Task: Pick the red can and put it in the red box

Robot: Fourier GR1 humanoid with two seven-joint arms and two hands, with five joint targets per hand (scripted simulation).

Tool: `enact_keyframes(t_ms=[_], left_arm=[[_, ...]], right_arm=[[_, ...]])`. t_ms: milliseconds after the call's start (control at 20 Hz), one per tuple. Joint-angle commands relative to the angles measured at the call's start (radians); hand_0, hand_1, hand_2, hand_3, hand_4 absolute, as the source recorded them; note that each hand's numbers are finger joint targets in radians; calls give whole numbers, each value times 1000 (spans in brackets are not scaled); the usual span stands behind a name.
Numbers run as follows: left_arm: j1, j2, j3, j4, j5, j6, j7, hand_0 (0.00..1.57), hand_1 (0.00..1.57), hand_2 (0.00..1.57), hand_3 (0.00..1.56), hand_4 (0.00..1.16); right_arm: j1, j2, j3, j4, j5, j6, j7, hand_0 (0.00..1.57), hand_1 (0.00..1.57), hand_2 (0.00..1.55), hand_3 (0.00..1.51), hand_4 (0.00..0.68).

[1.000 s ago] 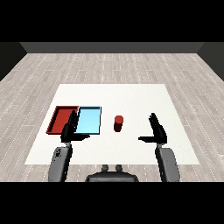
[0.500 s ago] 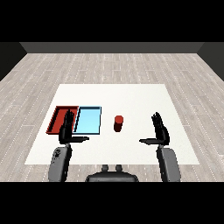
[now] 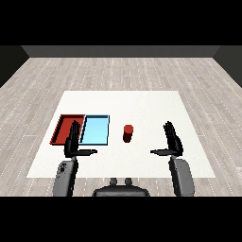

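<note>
At your far left lies the red tray [image 3: 64,129], touching the blue tray [image 3: 96,130] beside it, and your left hand [image 3: 72,143] hovers over their near edge with fingers straight and thumb stuck out to the side, holding nothing. Next comes the red can [image 3: 127,133], upright on the table [image 3: 142,101], just right of the blue tray. Your right hand [image 3: 173,142], spread and empty, is well apart from the can.

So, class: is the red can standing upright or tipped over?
Upright. The red can stands on its base on the white table, right of the light blue tray, untouched by either hand.
</note>
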Motion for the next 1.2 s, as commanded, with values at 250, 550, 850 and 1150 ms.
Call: enact_keyframes(t_ms=[250, 550, 850, 1150], left_arm=[[-26, 0, -3, -35, -7, 10, 55, 0, 0, 0, 0, 0], [-29, 28, 45, 88, 8, -29, -58, 0, 0, 0, 0, 0], [-36, -1, 32, 46, 22, -5, -7, 0, 0, 0, 0, 0], [-27, -41, -8, 25, -17, 45, 18, 0, 0, 0, 0, 0]], right_arm=[[-117, 36, 22, 86, 9, -16, 52, 0, 0, 0, 0, 0], [-115, 33, 11, 59, -44, 2, 138, 0, 0, 0, 0, 0], [-251, 90, 21, 275, -17, -49, 57, 0, 0, 0, 0, 0], [-279, 125, 34, 422, -19, -37, -55, 0, 0, 0, 0, 0]])
